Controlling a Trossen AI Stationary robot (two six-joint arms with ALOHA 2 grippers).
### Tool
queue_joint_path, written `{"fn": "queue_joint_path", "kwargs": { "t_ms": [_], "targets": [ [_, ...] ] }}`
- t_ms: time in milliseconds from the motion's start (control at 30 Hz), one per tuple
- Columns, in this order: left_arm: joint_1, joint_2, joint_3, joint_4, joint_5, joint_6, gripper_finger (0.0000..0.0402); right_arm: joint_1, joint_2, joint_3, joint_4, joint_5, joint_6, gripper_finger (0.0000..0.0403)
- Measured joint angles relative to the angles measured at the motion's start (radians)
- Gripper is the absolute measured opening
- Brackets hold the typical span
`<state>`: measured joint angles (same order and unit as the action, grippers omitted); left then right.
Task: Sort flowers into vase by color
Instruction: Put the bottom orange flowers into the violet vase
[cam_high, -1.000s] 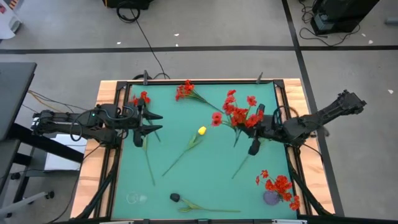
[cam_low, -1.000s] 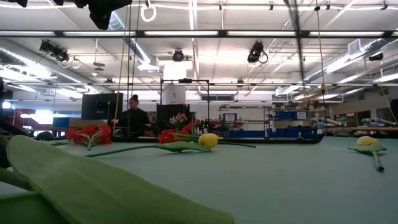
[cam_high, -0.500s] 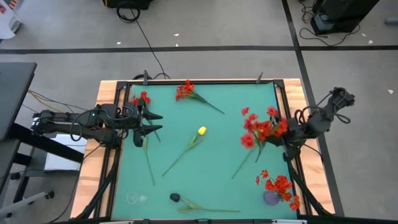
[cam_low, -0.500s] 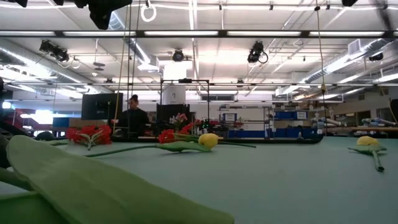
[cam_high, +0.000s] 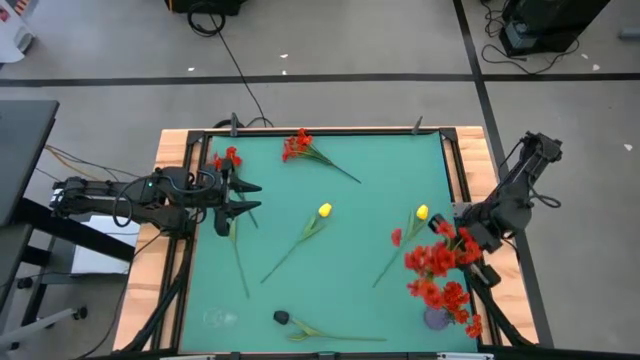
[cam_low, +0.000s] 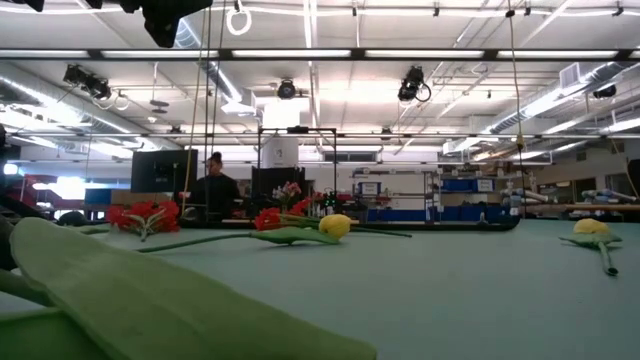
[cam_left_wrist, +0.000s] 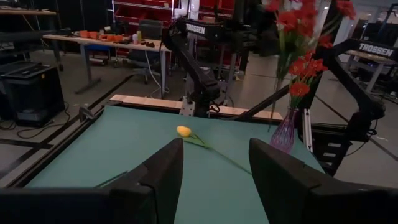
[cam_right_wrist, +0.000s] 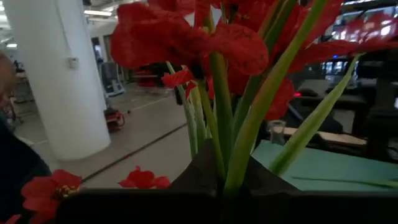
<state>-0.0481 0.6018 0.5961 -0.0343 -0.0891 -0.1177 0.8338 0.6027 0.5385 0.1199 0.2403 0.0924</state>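
Purple vase (cam_high: 436, 318) mostly in view below red blooms (cam_high: 440, 272).

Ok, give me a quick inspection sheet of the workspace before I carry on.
Surface: green mat in a wooden-edged frame.
Job's things: red spray carried above purple vase, which already holds red blooms; two yellow flowers, two red sprays and a dark head lie loose; clear vase at near left.
Clutter: nothing seen.
Grippers: right gripper shut on red spray; left gripper open, waiting at left edge.
Cables: black cable on floor.
Surroundings: person beyond table.
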Motion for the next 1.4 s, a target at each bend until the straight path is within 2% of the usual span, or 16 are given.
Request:
{"fn": "queue_joint_path", "kwargs": {
  "t_ms": [267,567,800,967,1133,1300,1400],
  "targets": [
    [0.0,0.0,0.0,0.0,0.0,0.0,0.0188,0.103,0.103,0.006,0.077,0.107,-0.006,0.0012],
    [0.0,0.0,0.0,0.0,0.0,0.0,0.0188,0.155,0.105,0.255,-0.296,0.133,0.037,0.0012],
    [0.0,0.0,0.0,0.0,0.0,0.0,0.0188,0.233,0.126,0.398,-0.432,0.143,0.071,0.0012],
    [0.0,0.0,0.0,0.0,0.0,0.0,0.0188,0.347,0.141,0.395,-0.425,0.214,0.124,0.0012],
    [0.0,0.0,0.0,0.0,0.0,0.0,0.0188,0.458,0.182,0.358,-0.267,0.357,0.067,0.0012],
    [0.0,0.0,0.0,0.0,0.0,0.0,0.0188,0.501,0.209,0.357,-0.142,0.424,-0.017,0.0012],
    [0.0,0.0,0.0,0.0,0.0,0.0,0.0188,0.512,0.21,0.357,-0.132,0.443,-0.025,0.0012]
  ]
}}
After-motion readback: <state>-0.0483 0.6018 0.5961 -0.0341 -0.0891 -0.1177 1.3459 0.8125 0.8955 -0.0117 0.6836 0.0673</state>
